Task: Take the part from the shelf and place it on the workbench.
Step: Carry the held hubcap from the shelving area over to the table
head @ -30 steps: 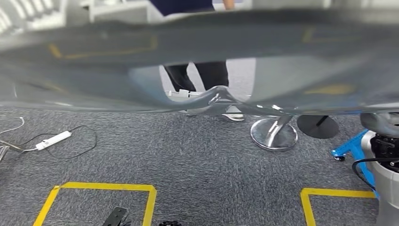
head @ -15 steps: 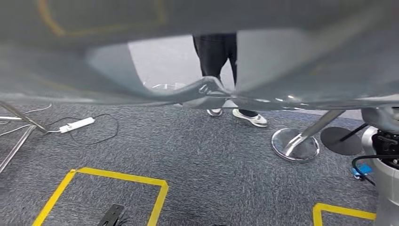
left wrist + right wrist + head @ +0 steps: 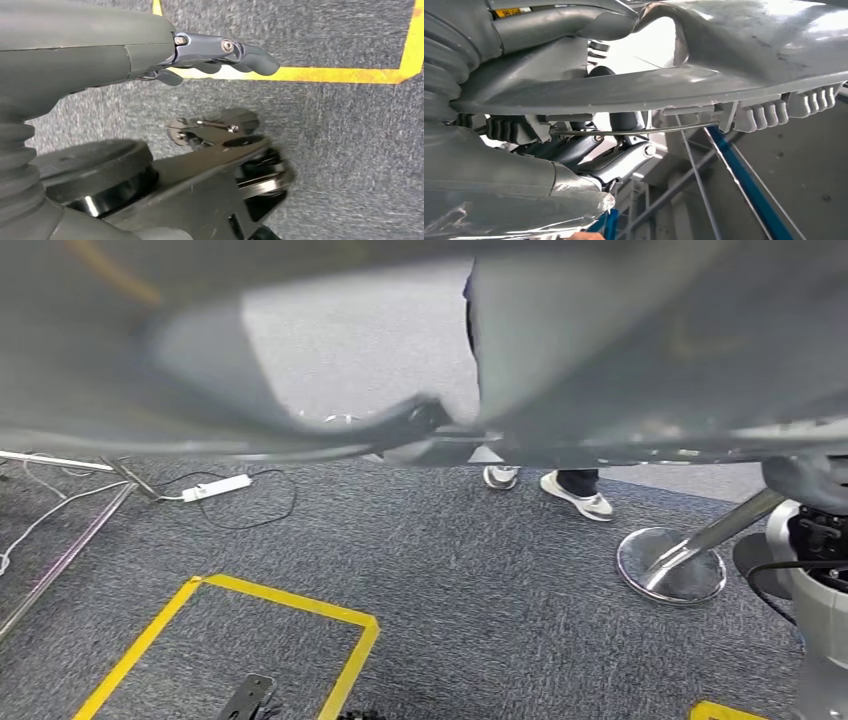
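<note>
A large grey moulded part (image 3: 620, 350) hangs blurred, close to my head camera, and spans the top of the head view, with a gap through which the floor shows. In the right wrist view my right hand (image 3: 574, 155) grips this part (image 3: 749, 55) from beneath, dark fingers (image 3: 624, 157) pressed against its ribbed edge. My right arm (image 3: 815, 580) rises at the right edge of the head view. My left hand (image 3: 150, 45) hangs over the carpet and holds nothing, its dark fingers (image 3: 235, 52) loosely stretched out.
A person's legs and white shoes (image 3: 575, 492) stand on the grey carpet behind the part. A chrome stand base (image 3: 670, 565) sits to the right. A power strip with cable (image 3: 215, 488) and metal frame legs (image 3: 60, 550) lie left. Yellow floor tape (image 3: 290, 605) marks a box.
The whole picture has slid to the right, so the camera has turned left. The held part now covers more of the top of the view. My right hand's grip is unchanged.
</note>
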